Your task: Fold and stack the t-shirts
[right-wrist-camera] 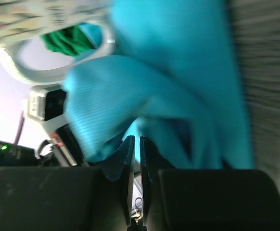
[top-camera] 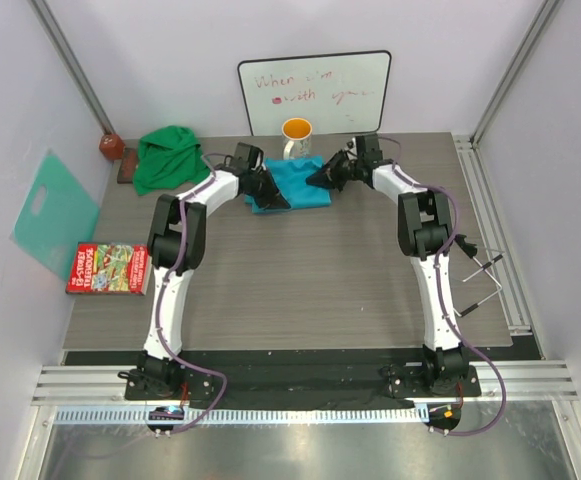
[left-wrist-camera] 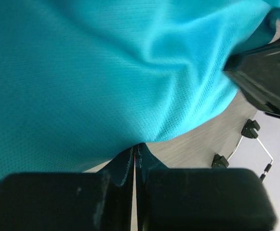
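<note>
The turquoise-blue t-shirt [top-camera: 292,183] lies bunched at the back middle of the table. My left gripper [top-camera: 271,196] is at its left edge and my right gripper [top-camera: 316,179] at its right edge. In the left wrist view the left gripper [left-wrist-camera: 137,151] is shut, pinching the hem of the turquoise cloth [left-wrist-camera: 96,72]. In the right wrist view the right gripper [right-wrist-camera: 134,140] is shut to a thin slit with a fold of the turquoise cloth [right-wrist-camera: 178,86] at its tips. The kelly green t-shirt [top-camera: 173,155] sits crumpled at the back left, apart from both grippers.
An orange-lined mug [top-camera: 297,134] stands just behind the turquoise shirt, before a whiteboard [top-camera: 315,92]. A board game box [top-camera: 110,268] lies at the left edge. A mint-teal plastic sheet [top-camera: 55,212] leans on the left wall. Metal hooks [top-camera: 480,275] hang off the right side.
</note>
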You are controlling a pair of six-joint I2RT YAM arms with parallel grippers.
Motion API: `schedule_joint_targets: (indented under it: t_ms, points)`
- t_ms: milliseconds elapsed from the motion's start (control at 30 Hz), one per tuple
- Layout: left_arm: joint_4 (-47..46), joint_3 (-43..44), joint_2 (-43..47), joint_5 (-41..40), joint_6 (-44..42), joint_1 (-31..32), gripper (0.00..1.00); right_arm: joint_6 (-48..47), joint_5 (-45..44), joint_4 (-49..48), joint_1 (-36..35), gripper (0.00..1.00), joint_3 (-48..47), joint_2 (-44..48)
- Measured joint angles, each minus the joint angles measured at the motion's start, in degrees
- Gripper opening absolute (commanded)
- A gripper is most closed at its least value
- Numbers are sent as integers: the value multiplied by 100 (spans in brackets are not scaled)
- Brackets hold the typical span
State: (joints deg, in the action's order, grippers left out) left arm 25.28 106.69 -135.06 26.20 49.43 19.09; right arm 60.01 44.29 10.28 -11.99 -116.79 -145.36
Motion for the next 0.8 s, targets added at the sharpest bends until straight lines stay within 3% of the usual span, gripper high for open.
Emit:
schedule_joint_targets:
  t_ms: [233, 633, 800]
  points:
    - [-345, -546, 28, 249, 0, -162, 0, -197, -186, 367, -37, 13, 2, -212]
    - [-647, -1891, 894, 356, -181, -166, 0, -291, -284, 503, -39, 13, -13, -214]
    - [-595, -1899, 1351, 304, -240, -168, 0, -293, -284, 525, -39, 13, -33, -214]
